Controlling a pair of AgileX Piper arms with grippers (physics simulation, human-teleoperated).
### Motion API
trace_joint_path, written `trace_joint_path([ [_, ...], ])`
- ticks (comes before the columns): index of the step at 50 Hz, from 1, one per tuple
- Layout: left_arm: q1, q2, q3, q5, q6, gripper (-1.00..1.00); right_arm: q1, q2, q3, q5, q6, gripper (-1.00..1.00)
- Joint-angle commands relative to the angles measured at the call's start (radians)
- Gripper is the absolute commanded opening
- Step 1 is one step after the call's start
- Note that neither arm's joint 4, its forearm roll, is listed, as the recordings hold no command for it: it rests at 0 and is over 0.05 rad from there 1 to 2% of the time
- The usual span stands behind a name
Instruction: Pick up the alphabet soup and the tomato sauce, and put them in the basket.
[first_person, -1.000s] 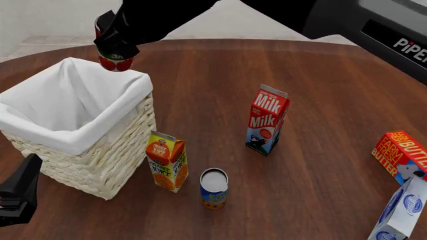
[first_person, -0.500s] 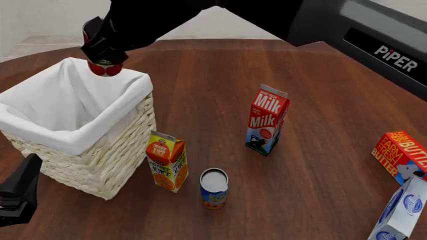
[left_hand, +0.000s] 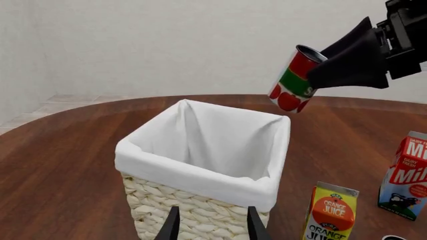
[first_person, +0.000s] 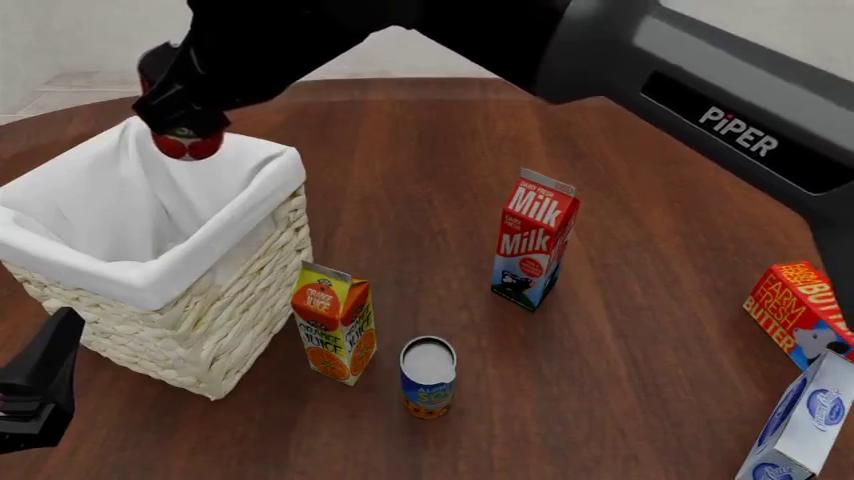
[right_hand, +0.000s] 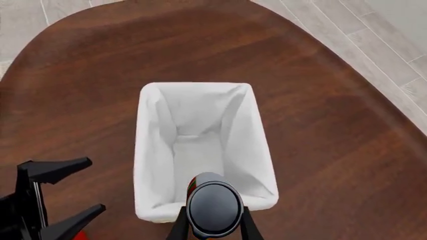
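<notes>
The tomato sauce (first_person: 183, 140) is a small slim can with a red and green label, tomatoes printed near its base and a dark top. It hangs tilted in the air over the far corner of the basket (first_person: 200, 320), clamped between the fingers of the right gripper (first_person: 180, 105), whose dark arm sweeps in from the upper right. From the right wrist the can's dark round top (right_hand: 213, 210) sits between the two fingers, directly above the near wall of the white lining (right_hand: 150, 150); the inside of the basket looks bare there.

The soup (first_person: 429, 378), a short can with a blue label, yellow-orange print and a pale top, stands upright on the table (first_person: 641, 330) near the front edge, just beside the orange juice carton (first_person: 334, 322), which stands next to the basket's wicker wall. The milk carton (first_person: 534, 240) stands further back and to the right, well apart from the basket. A red butter box (first_person: 801, 310) and a white-and-blue box (first_person: 801, 425) lie at the right edge.

The left gripper (first_person: 40, 390) hovers low at the front left beside the basket, fingers parted and holding nothing; from its own wrist both fingertips (left_hand: 170, 227) show spread before the wicker.
</notes>
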Motion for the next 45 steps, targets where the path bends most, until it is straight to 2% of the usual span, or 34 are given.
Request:
trace_joint_path([
  [1,0.0,0.0,0.0,0.0,0.0,1.0,0.009,0.019,-0.024,-0.003,0.017,-1.0],
  [11,-0.002,-0.012,-0.004,0.01,-0.016,1.0,0.009,0.053,-0.064,0.004,0.014,-1.0],
  [45,-0.004,-0.014,-0.006,0.014,-0.021,1.0,0.031,0.108,-0.097,-0.007,0.013,-1.0],
])
